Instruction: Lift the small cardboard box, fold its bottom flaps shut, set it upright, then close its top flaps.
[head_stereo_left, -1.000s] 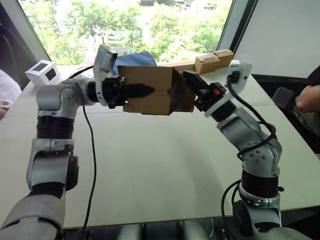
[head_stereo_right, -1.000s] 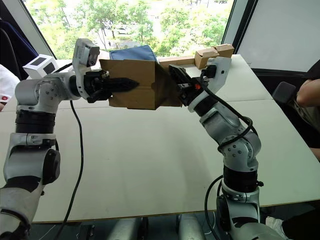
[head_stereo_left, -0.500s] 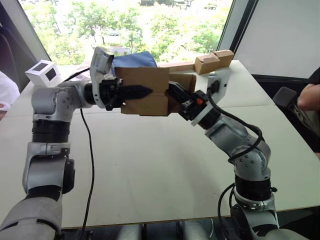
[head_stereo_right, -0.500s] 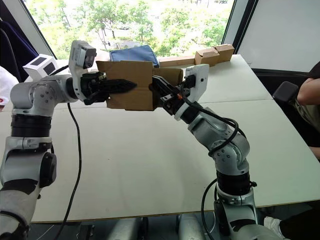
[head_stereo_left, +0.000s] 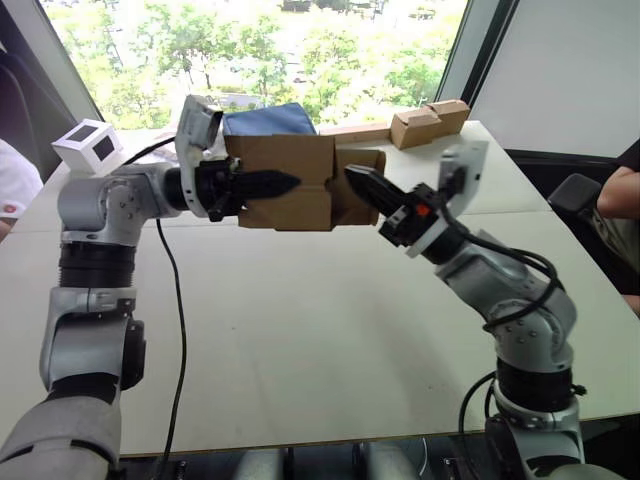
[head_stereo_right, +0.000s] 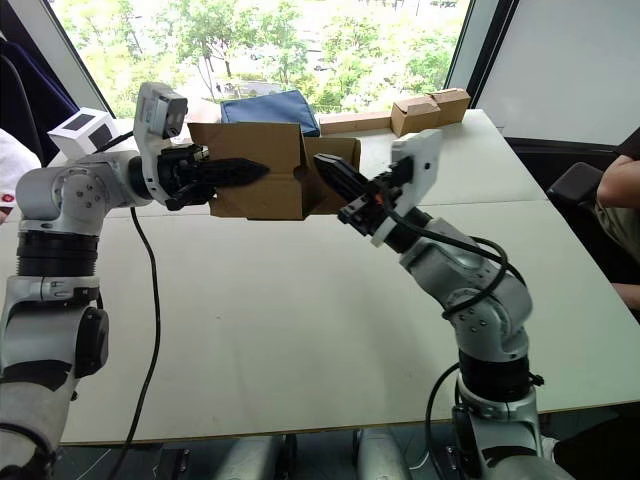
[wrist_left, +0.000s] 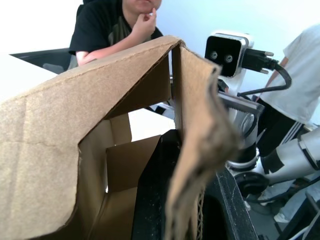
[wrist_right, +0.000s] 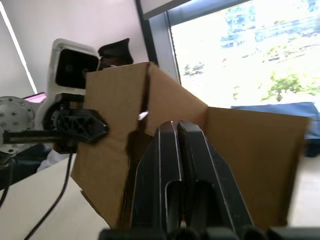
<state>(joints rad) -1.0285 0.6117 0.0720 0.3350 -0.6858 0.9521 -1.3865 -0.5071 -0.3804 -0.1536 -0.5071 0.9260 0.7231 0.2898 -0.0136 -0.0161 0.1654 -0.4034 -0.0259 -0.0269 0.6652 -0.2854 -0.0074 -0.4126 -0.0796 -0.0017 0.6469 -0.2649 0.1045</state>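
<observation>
The small cardboard box hangs on its side above the table, plain brown. My left gripper is shut on its near side wall, one black finger inside the box. The end toward my right arm has brown flaps standing partly folded; I cannot tell whether they are the bottom flaps or the top flaps. My right gripper is shut, empty, its tips right at those flaps. Its closed fingers point at the box's open end.
On the white table, a blue bag lies behind the box. A white box with a dark window sits far left. Tan cardboard blocks line the far right. A person's arm shows at the right edge.
My right gripper has turned and shifted a little, its tips still at the box's end. The box and left gripper shifted slightly left.
</observation>
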